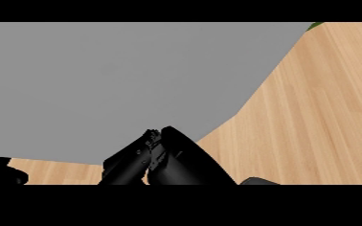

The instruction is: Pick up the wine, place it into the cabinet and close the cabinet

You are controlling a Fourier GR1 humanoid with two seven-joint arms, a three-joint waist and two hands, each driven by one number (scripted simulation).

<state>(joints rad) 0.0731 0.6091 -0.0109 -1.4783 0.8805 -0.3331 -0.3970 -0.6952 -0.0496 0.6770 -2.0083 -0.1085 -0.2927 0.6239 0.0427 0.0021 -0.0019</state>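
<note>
One head view looks steeply down, very close to a grey panel that covers most of the wooden table.

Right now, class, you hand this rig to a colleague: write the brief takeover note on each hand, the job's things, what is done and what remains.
Right hand: black, low at centre, in front of the large flat grey panel, probably the cabinet; grasp unreadable.
Left hand: a black sliver at the lower left edge; state unreadable.
Wine: no bottle identifiable; the long black shape is part of the right hand.
Light wooden counter shows right and below.
Done: nothing confirmable. Left: locate the wine, verify the cabinet is shut.
</note>
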